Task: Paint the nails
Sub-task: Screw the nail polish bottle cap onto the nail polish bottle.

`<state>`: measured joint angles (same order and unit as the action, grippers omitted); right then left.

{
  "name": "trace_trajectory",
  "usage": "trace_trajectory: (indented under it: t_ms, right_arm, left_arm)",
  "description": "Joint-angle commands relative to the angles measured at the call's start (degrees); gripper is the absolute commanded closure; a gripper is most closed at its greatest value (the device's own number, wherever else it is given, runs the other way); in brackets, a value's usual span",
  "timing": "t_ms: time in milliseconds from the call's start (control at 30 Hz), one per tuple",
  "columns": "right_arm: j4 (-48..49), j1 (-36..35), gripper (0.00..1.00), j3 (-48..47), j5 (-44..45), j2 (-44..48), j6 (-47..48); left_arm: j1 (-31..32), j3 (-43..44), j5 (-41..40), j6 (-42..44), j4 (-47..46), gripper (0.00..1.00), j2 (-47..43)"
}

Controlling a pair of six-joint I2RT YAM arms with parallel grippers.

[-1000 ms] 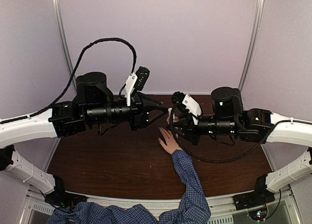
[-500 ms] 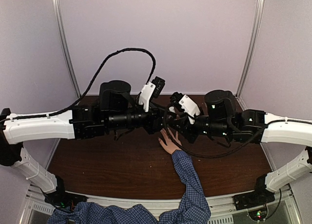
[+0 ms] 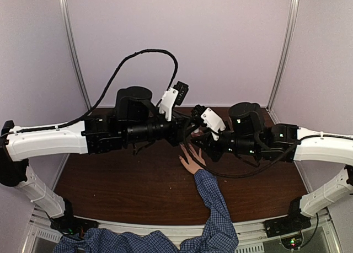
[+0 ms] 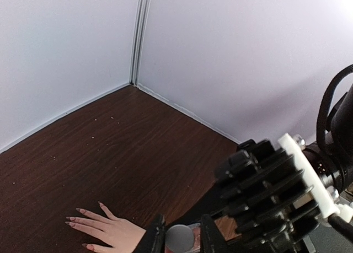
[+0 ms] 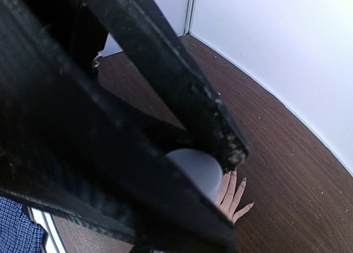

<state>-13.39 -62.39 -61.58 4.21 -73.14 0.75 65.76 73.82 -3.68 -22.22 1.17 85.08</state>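
A light-skinned hand [image 3: 190, 160] in a blue checked sleeve [image 3: 215, 209] lies flat on the brown table. Its long pinkish nails [image 4: 80, 210] point away from the sleeve, and some nails [image 5: 242, 179] also show in the right wrist view. Just above the fingers, my two grippers meet. The right gripper [image 3: 195, 136] is shut on a small nail-polish bottle [image 4: 194, 231]. The left gripper [image 4: 182, 237] has its fingers [image 4: 156, 237] on either side of the bottle's white cap [image 4: 180, 237], but isn't clamping it. In the right wrist view, black fingers [image 5: 220, 132] flank the same cap [image 5: 196, 169].
The table [image 3: 121, 181] is walled by pale panels at the back and both sides. The right arm's ribbed black housing [image 4: 265, 181] crowds the left wrist view. A black cable [image 3: 138, 57] loops high above the left arm. The person's arm crosses the near table edge.
My left arm has swung right to meet the right gripper, and its fingers have closed in on the cap. The right arm shifted slightly left. The hand stayed still.
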Motion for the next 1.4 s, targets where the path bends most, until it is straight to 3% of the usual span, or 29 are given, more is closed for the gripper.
trace_trajectory:
  t_ms: [0,100,300,533,800,1167,1367]
  right_arm:
    - [1.06,-0.36,1.0,-1.96,1.77,0.45,-0.75]
    - [1.52,-0.37,1.0,-1.92,1.28,0.46,-2.27]
    - [1.98,-0.36,1.0,-1.88,1.2,0.3,-2.49]
    - [2.05,-0.36,1.0,-1.79,1.55,0.84,-2.64]
    - [2.52,-0.28,1.0,-1.4,0.31,1.96,-2.3]
    - [4.48,0.45,1.0,-0.94,-12.28,4.62,1.71]
    - [4.22,1.51,1.0,-1.64,-20.56,5.28,3.02]
  left_arm:
    - [0.23,0.7,-0.43,-1.26,-1.43,0.74,0.05]
    - [0.25,0.28,-0.63,-1.52,-1.45,0.63,0.12]
    - [0.24,0.36,0.06,-1.51,-1.44,0.72,0.64]
    - [0.24,0.21,0.21,-1.92,-1.43,0.73,0.96]
    - [0.18,0.09,1.4,-1.13,-1.43,0.87,0.65]
    - [0.16,-0.95,10.52,1.41,-1.65,1.0,-0.82]
    - [0.18,-1.82,19.59,2.67,-3.12,1.0,-1.34]
